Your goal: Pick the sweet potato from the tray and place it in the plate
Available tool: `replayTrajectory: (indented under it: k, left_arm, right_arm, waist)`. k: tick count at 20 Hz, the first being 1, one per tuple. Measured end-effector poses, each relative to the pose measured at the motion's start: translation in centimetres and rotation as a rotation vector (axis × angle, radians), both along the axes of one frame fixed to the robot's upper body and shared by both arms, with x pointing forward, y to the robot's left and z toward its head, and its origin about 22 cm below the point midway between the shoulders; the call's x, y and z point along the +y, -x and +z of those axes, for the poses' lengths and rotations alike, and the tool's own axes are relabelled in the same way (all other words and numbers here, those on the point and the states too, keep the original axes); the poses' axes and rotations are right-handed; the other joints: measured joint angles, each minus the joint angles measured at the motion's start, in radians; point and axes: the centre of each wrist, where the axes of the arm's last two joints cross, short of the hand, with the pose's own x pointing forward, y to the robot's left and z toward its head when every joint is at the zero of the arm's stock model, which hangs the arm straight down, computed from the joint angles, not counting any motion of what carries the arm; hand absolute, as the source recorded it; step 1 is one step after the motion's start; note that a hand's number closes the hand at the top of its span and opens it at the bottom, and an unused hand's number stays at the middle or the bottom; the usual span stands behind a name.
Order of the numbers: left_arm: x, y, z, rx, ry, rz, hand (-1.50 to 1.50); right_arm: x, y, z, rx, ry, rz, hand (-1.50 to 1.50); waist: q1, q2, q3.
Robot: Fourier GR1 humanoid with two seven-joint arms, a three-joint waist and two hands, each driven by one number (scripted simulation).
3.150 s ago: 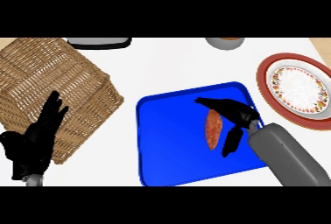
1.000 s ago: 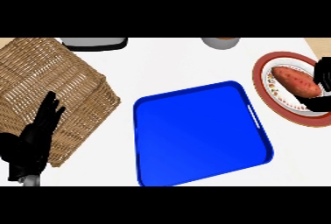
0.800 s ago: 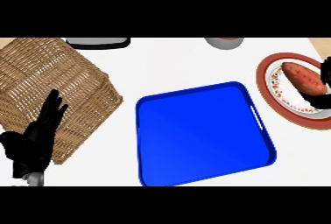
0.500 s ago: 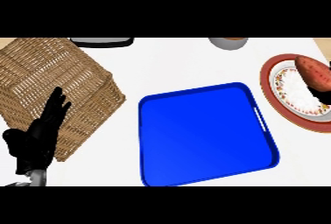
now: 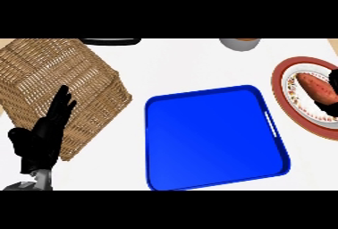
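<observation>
Lying on the plate (image 5: 285, 91) at the worktop's (image 5: 185, 67) right edge, the sweet potato (image 5: 317, 87) is sitting on the patterned inner face, long axis running diagonally. Right robot hand (image 5: 332, 100) is showing only as dark fingers at the frame's right edge, overlapping the potato's lower end; whether they are clasping it or released — cannot tell. Blue tray (image 5: 211, 136) is occupying the worktop's middle toward the near edge, with nothing lying in it. Wicker basket (image 5: 56, 85) is sitting at the left edge, tilted. Left robot hand (image 5: 43, 136) is resting at the near left corner, fingers straight and released, overlapping the basket's near side. Grey cup (image 5: 241, 43) is standing at the far edge.
</observation>
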Motion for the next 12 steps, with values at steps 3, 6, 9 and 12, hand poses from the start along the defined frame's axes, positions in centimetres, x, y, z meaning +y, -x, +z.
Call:
replayTrajectory:
  k: [3,6,9,12]
  left_arm:
    - [-0.2,-0.1,0.1,-0.003,-0.004,-0.004,0.0]
    - [-0.3,-0.2,0.0,-0.001,-0.012,0.005,0.0]
    - [-0.3,-0.2,-0.1,-0.001,-0.006,0.011,0.0]
    - [-0.2,-0.1,0.0,0.004,-0.01,0.014,0.0]
  right_arm:
    - [-0.6,0.0,-0.9,0.109,0.032,0.014,-1.5]
    - [-1.1,0.0,-1.3,0.181,0.04,0.045,-1.5]
    - [-1.4,-0.4,-0.9,0.198,0.007,0.105,-1.5]
    - [-1.7,-0.7,-0.4,0.158,-0.105,0.173,-1.5]
  waist:
    - [0.005,0.003,0.0]
    - [0.005,0.001,0.0]
    - [0.004,0.0,0.001]
    - [-0.001,0.0,0.002]
